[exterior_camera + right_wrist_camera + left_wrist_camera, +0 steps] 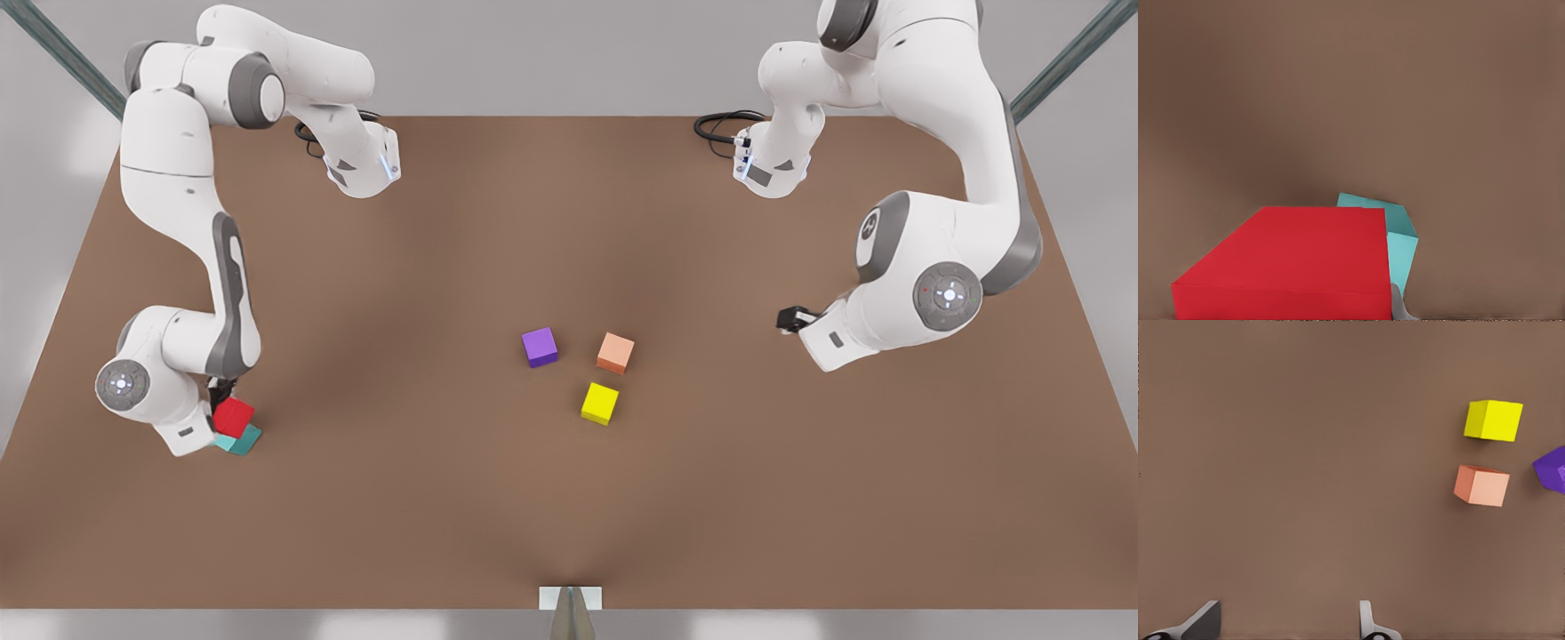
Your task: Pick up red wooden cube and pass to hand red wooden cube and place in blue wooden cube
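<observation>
The red wooden cube (234, 416) (1291, 260) is held by my right gripper (224, 402) at the front view's left, near the table's side edge. It sits just above the teal blue wooden cube (243, 441) (1402, 244) and overlaps it; whether the two touch I cannot tell. One pale fingertip (1399, 305) shows beside the red cube. My left gripper (788, 318) (1288, 625) hovers open over bare table at the front view's right, nothing between its fingers (1368, 623).
A purple cube (540, 346) (1553, 468), a salmon-orange cube (615, 352) (1482, 485) and a yellow cube (600, 403) (1493, 420) stand close together mid-table. The brown table (569, 222) stretches wide around them. Black cables lie near both arm bases.
</observation>
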Robot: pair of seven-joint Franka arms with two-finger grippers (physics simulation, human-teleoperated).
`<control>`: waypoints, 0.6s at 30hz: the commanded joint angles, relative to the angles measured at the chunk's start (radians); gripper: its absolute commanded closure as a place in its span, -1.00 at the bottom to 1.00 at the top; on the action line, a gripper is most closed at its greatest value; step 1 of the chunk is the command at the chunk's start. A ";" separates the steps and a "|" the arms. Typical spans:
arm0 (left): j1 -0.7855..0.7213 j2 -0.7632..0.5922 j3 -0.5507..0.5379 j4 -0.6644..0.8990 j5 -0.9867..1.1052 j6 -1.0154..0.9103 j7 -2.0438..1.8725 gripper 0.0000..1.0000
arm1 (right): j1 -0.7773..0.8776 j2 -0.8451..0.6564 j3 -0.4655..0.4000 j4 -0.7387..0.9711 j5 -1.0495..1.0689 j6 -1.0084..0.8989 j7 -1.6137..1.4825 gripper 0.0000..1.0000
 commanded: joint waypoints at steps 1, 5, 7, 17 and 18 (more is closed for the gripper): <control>-0.009 -0.002 -0.001 0.004 -0.002 -0.019 -0.040 -1.00 | -0.004 0.020 -0.001 0.006 -0.008 0.146 0.328 -0.16; 0.005 0.003 0.000 0.004 -0.002 -0.018 -0.034 -1.00 | -0.020 0.049 -0.001 0.011 0.001 0.195 0.328 -0.16; 0.003 0.003 0.000 0.003 -0.002 -0.018 -0.034 -1.00 | -0.024 0.061 -0.001 0.016 0.001 0.197 0.327 -0.16; 0.002 0.001 -0.023 0.004 -0.002 -0.049 -0.037 -1.00 | -0.049 0.049 0.000 -0.020 -0.001 0.157 0.296 -0.16; 0.000 0.001 -0.023 0.004 0.003 -0.047 -0.037 -1.00 | -0.052 0.044 0.000 -0.029 0.001 0.155 0.285 -0.16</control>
